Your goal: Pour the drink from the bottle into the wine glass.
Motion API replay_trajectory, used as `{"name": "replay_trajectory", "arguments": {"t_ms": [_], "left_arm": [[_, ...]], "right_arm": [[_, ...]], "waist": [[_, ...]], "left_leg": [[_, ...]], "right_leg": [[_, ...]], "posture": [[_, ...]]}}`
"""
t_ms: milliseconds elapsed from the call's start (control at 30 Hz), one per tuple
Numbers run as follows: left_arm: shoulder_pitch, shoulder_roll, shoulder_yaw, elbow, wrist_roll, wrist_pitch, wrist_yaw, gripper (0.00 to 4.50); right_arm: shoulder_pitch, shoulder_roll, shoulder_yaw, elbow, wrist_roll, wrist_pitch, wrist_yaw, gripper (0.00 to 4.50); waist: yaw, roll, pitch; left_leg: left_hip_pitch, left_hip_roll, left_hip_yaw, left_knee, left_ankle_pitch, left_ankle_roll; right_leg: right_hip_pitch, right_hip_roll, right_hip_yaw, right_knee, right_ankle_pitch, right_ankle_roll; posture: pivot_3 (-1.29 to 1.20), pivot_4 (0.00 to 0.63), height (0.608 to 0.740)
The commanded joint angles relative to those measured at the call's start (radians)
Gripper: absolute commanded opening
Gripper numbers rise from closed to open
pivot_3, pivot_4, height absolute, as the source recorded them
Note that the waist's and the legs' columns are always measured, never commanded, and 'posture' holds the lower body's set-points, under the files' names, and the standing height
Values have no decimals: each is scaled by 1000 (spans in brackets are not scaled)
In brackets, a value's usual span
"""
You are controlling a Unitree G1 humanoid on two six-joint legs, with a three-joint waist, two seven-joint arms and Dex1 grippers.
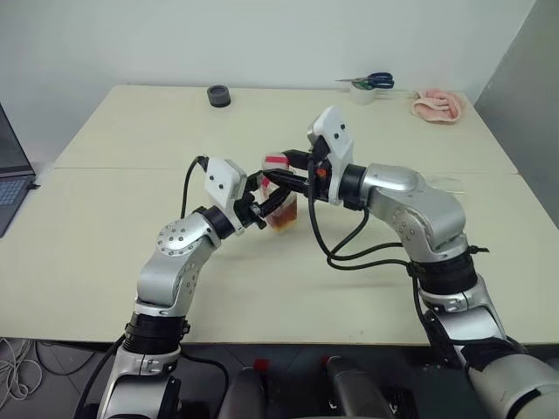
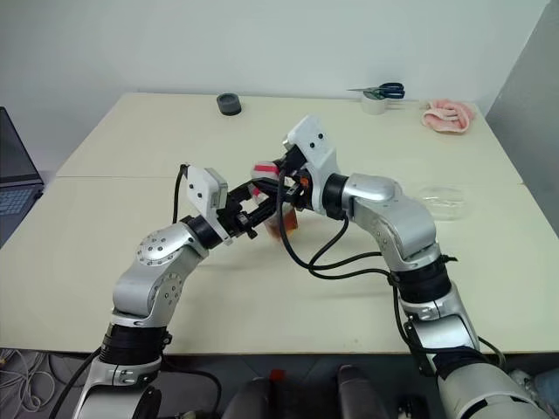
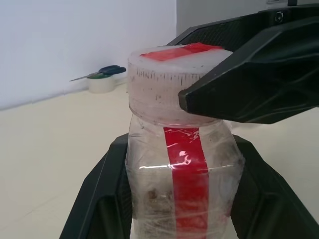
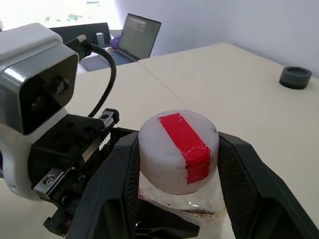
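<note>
Head stereo pair: you are looking forward and down from above the table (image 1: 105, 262), both arms in frame, far wall at the top; the two eyes are sharing the same scene, slightly offset.

Left wrist view: you are looking along the left gripper (image 3: 179, 199) from very close, level with the bottle (image 3: 182, 164), facing the scissors (image 3: 102, 72) at the far edge.

Right wrist view: you are looking down on the cap (image 4: 178, 149) from close above, facing the laptop (image 4: 140, 36). Both wrist views are sharing the bottle.
</note>
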Motion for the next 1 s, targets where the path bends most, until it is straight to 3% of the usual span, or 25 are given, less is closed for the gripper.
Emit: {"name": "replay_trajectory", "arguments": {"t_ms": [33, 233, 533, 800, 1000], "left_arm": [[-14, -3, -9, -45, -6, -9, -12, 2053], [-12, 2, -2, -62, -7, 0, -5, 2047], [20, 11, 8, -100, -11, 18, 10, 2027], [6, 10, 0, -81, -11, 17, 8, 2003], [8, 11, 0, -71, -8, 12, 5, 2003]], "right_arm": [[-79, -34, 19, 101, 56, -130, 303, 1879], [-173, -27, 37, 357, 11, -329, 557, 1879], [-208, -3, -1, 485, -33, -401, 574, 1879], [-155, -45, -57, 328, -11, -325, 497, 4496], [-84, -70, -77, 85, -42, -147, 260, 4500]], "waist": [[0, 0, 0], [-1, 0, 0], [-3, 0, 0], [0, 0, 1], [1, 0, 0]], "left_leg": [[0, 0, 0, 0, 0, 0], [0, 0, 0, -1, 0, 0], [0, 0, 0, 0, 0, 0], [0, 0, 0, 0, 0, 0], [0, 0, 0, 0, 0, 0]], "right_leg": [[0, 0, 0, 0, 0, 0], [0, 0, 0, -1, 0, 0], [0, 0, 0, 1, 2, -3], [0, 0, 0, 1, 3, -5], [0, -1, 0, 1, 3, -5]], "posture": [[0, 150, 740], [0, 150, 740], [0, 150, 740], [0, 150, 740], [0, 150, 740]]}}
